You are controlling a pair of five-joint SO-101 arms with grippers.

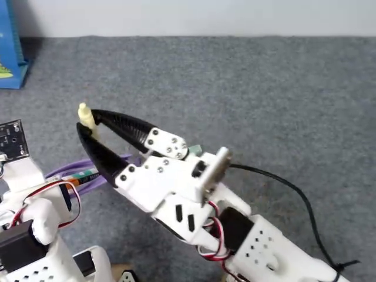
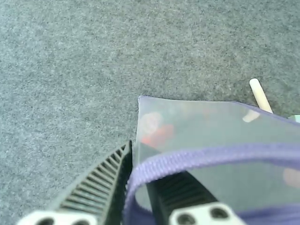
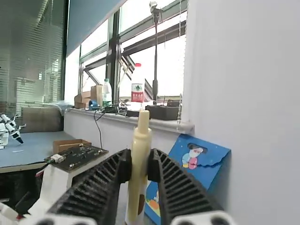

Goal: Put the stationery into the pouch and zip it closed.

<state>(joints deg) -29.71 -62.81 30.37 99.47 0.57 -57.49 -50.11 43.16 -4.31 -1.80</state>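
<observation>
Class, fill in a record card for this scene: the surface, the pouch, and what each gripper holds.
surface: grey carpet
pouch: translucent, purple trim, coloured items showing through it
left gripper: shut on the pouch's purple rim
right gripper: lifted off the carpet, shut on a cream stick
zip: cannot tell

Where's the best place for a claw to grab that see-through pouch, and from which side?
The purple woven band along the mouth of the pouch, near its corner, coming from the open side with one finger inside and one outside. The band looks thick and firm; the clear wall looks thin and limp. The left claw straddles it that way.
</observation>
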